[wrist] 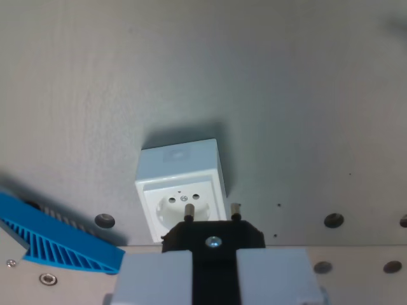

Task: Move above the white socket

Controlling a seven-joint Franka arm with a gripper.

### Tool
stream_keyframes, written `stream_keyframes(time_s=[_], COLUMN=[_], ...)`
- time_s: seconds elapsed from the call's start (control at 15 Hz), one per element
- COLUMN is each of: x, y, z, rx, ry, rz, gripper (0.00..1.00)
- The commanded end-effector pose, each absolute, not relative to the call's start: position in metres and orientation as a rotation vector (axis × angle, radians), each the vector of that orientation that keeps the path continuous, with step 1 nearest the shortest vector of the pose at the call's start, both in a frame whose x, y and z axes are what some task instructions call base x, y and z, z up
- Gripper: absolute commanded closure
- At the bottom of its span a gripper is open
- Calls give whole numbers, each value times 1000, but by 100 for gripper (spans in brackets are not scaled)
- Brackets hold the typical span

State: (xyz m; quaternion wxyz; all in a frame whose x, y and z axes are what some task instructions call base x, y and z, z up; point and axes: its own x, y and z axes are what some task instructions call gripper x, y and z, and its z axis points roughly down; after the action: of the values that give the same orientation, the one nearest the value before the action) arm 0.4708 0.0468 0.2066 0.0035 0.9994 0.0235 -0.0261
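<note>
Grey matte tabletop (267, 82) fills most of the wrist view, plain w/ faint speckle. Along the lower part, a paler plate (356, 270) w/ round holes & screw heads, e.g. one hole (334, 220) at the wrist view's right, another (105, 220) at the left.

White socket (181, 190) sits on the surface a bit left of centre, a boxy cube seen from above & slightly tilted in perspective; round recessed face w/ two pin holes points toward the camera. Dark shadow behind its top edge.

Gripper (215, 270) at bottom centre: two light grey fingers (156, 279), one on each side, pressed against a black plug (213, 244) between them, so it's closed on the plug. Plug body has a silver screw in the middle; two metal pins (188, 208) stick out forward. Left pin overlaps the socket face in this view, right pin shows against bare table just beside the socket's right edge. Can't tell height gap between pins & socket.

Blue ribbed plastic part (60, 238) lies at the wrist view's lower left, slanted, apart from the socket; dark strip along its upper edge.
</note>
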Motion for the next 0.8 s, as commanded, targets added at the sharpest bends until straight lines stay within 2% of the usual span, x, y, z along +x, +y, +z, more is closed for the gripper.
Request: stream_keyframes(time_s=[0.07,0.8], x=[450,413], y=[48,55], z=[200,155], rx=[3127,3108], ry=[230,327], rz=[155,147], gripper=[100,100])
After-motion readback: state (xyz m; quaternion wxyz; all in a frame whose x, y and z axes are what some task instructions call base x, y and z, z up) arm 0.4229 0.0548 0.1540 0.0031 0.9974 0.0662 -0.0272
